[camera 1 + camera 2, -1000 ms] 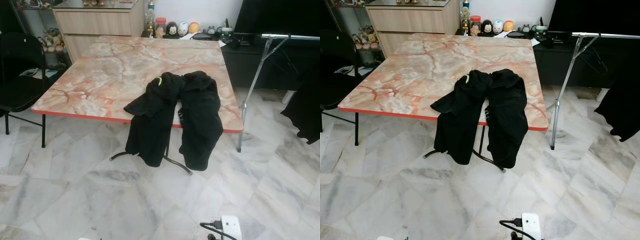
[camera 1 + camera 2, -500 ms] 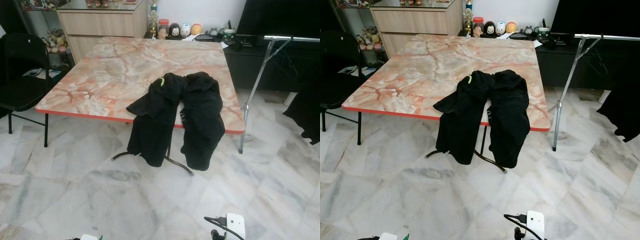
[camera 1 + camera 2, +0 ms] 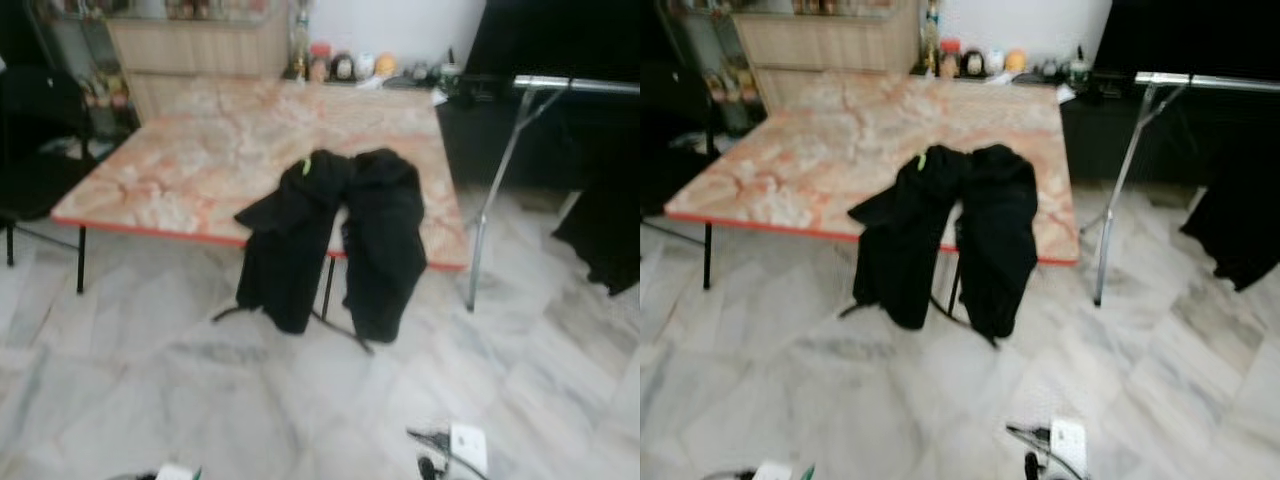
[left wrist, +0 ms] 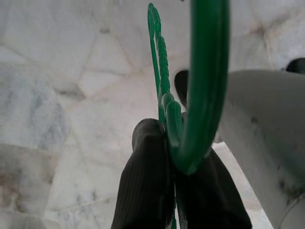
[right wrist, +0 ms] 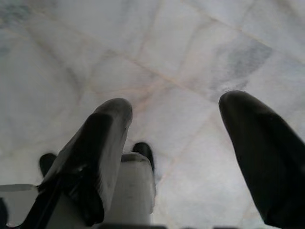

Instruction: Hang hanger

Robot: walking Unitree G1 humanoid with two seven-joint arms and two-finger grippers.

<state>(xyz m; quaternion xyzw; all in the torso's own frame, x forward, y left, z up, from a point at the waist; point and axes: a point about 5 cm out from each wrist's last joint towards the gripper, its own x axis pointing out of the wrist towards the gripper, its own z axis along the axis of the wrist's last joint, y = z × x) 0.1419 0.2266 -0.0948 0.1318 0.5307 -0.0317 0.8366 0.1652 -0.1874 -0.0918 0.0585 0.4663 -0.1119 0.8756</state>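
Carrying seems the step in hand: the left gripper (image 4: 176, 157) pinches the green hanger (image 4: 202, 86) between its fingers above the marble floor (image 5: 157, 52), the right gripper (image 5: 178, 148) hangs spread, and next the hook must reach the clothes rack rail (image 3: 575, 84) far ahead.

Left gripper (image 4: 174, 143): two black fingers (image 4: 147, 181) pressed together, pinching the green hanger (image 4: 207, 86) between them; the hook curves up past the fingertips.
Left arm pose: wrist camera looks down along the fingers toward the floor; arm held low.
Right gripper (image 5: 178, 138): two black fingers (image 5: 102, 143) spread wide apart, a broad gap between them, nothing held.
Right arm pose: points down at the floor, hanging idle.
Head views: blurred; a small white and green patch at the lower edge cannot be identified.
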